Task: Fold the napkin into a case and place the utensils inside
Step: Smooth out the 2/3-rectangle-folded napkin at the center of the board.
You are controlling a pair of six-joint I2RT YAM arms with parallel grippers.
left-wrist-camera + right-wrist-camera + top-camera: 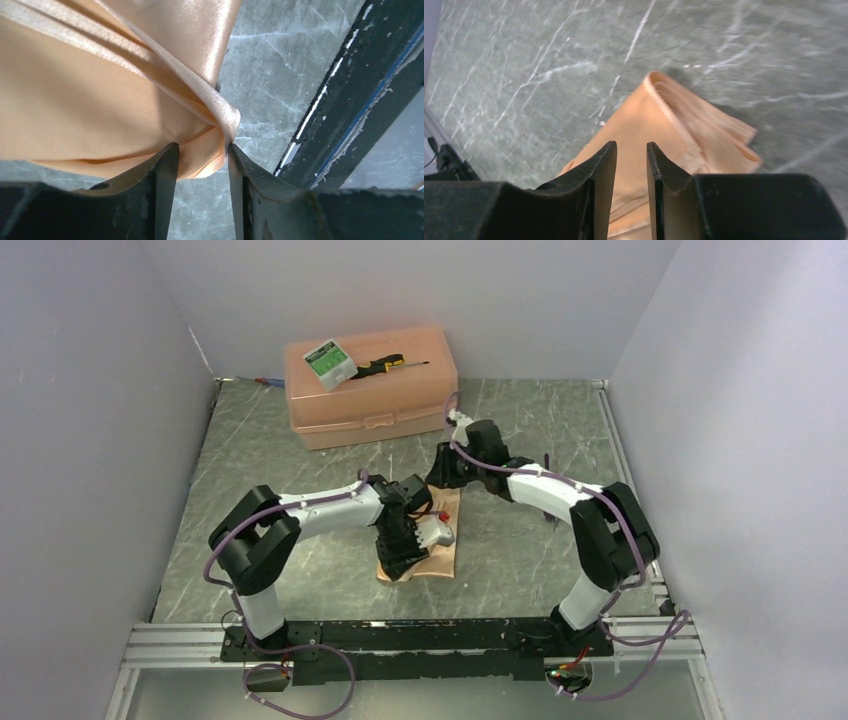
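Left gripper [202,147]: jaws parted to a medium gap. A folded corner of the napkin [100,100] sits right at the tips, between them. The cloth touches the inner face of the right-hand finger [240,165]. It isn't squeezed flat, so I read this as not clamped.

Right gripper [631,145]: narrow gap with nothing in it. The fingers point down at the napkin [649,115], and cloth shows through the slot beneath. Can't tell whether the tips touch the fabric.

Napkin, top view: peach-orange cloth [445,560] folded into a narrow strip running near to far. It lies mid-table towards the near edge, between the two arms. The left arm's gripper [402,558] is over its near-left corner, and the right arm reaches in at its far end. The left wrist view shows several layers stacked, with a shiny fold running diagonally into the corner. In the right wrist view the far end is a rounded, doubled-over fold, slightly blurred.

Surroundings:
- The table [560,430] is grey-green marbled.
- The black base rail [350,90] is just to the right of the napkin corner in the left wrist view.
- The peach plastic box [370,405] is at the far edge, left of centre, well apart from the napkin.
- On its lid are a black-and-yellow screwdriver [385,365] and a small white-and-green pack [330,362], side by side.
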